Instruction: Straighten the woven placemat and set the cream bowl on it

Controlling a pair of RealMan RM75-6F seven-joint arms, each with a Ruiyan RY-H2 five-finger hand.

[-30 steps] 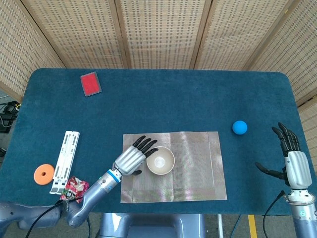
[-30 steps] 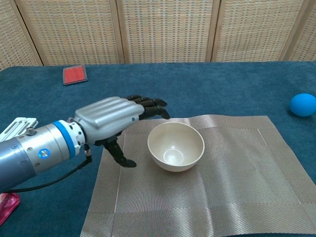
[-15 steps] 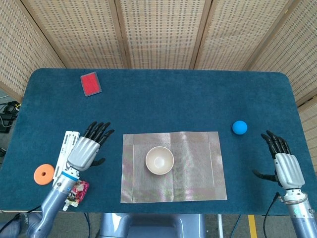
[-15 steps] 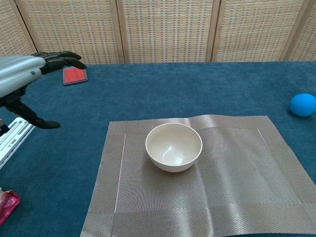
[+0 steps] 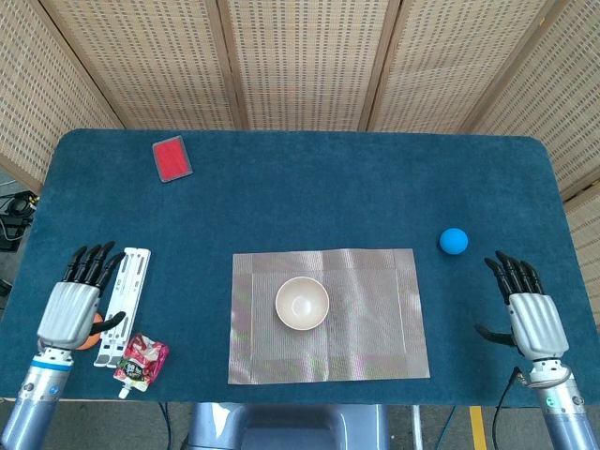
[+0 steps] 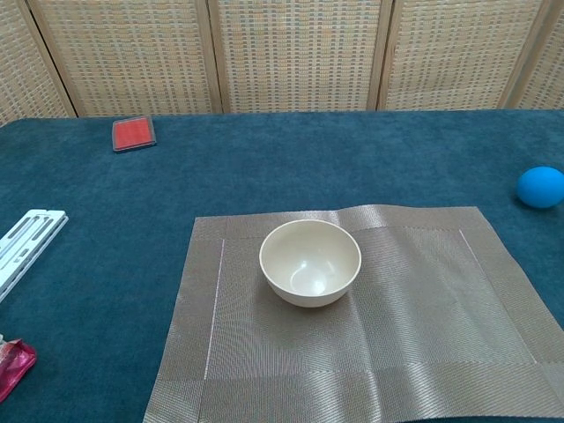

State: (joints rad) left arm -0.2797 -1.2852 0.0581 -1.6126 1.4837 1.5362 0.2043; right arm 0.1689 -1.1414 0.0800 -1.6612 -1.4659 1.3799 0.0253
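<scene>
The left hand [image 5: 71, 307] has withdrawn from the bowl [image 5: 302, 303] to the worktop [image 5: 309, 187] edge, fingers spread, holding nothing. The right hand [image 5: 531, 317] has eased slightly inward and is likewise spread and empty. The bowl stands upright on the placemat [image 5: 375, 319], left of its centre. The placemat lies square, so the task appears complete. The orange ring is mostly hidden behind the left hand. The chest view shows neither hand, and a slight ripple along the placemat's far edge.

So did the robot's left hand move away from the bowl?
Yes. The left hand left the cream bowl and now sits beyond the white rack.
</scene>
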